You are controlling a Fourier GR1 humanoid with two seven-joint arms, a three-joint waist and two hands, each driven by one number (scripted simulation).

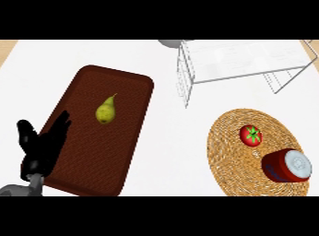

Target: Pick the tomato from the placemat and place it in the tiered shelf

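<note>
Tomato (251, 135): on placemat (227, 161), lower right, untouched.
Shelf (247, 62), upper right, awaits it; left hand (39, 147) rests open, lower left; right hand unseen.

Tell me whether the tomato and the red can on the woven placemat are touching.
Apart. The head view shows a strip of bare woven placemat between the tomato and the red can, which lies nearer the robot.
</note>
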